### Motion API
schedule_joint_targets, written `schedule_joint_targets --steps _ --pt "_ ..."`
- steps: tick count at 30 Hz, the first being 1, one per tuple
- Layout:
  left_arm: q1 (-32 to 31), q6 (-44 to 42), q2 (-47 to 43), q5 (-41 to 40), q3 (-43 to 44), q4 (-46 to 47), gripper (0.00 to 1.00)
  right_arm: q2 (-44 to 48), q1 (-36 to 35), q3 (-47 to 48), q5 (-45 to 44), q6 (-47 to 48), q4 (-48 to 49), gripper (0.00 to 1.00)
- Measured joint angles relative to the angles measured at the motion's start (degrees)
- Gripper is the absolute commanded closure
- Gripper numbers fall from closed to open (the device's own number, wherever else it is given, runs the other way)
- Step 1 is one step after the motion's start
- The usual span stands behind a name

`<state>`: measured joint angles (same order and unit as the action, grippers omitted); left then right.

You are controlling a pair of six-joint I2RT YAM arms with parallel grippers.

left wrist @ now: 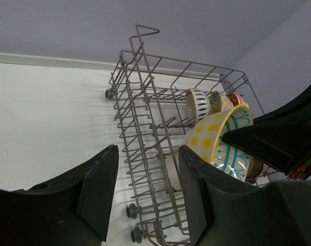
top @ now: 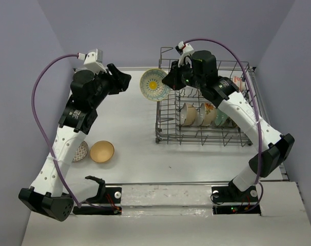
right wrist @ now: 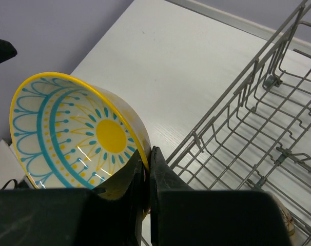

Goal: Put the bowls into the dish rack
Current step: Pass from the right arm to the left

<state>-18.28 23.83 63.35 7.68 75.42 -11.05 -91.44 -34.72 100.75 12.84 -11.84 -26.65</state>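
Observation:
My right gripper (top: 169,82) is shut on the rim of a bowl with a yellow centre and blue pattern (top: 154,85) (right wrist: 76,136), held on edge in the air at the dish rack's (top: 168,110) left side. Several bowls stand on edge in the rack's right part (top: 206,114). A tan bowl (top: 102,151) and a patterned bowl (top: 80,151) sit on the table beside the left arm. My left gripper (top: 125,79) (left wrist: 148,197) is raised left of the held bowl, open, with nothing between its fingers; the rack (left wrist: 145,133) lies beyond them.
The rack has tall wire sides and upright tines (right wrist: 258,107). White table surface (top: 130,123) lies between the two arms. A purple cable (top: 40,102) loops over the left arm, another over the right.

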Motion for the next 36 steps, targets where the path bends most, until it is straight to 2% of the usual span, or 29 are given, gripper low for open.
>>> schedule_joint_targets --steps 14,22,27,36 --pt "-6.78 -4.59 3.76 -4.0 6.19 -6.82 0.42 -0.26 -1.31 -0.61 3.5 0.68 1.33 0.99" --pt "-8.13 -5.33 3.39 -7.23 6.19 -7.54 0.3 -1.51 -2.47 -1.22 2.32 1.53 1.22 0.99" --pt "-8.66 -5.31 3.02 -8.17 6.19 -7.85 0.31 -2.05 -3.17 -1.27 1.7 1.55 1.2 0.99" --pt "-10.64 -5.55 5.88 -9.29 8.46 -10.71 0.39 -2.49 -3.3 -0.31 1.05 1.84 0.79 0.99"
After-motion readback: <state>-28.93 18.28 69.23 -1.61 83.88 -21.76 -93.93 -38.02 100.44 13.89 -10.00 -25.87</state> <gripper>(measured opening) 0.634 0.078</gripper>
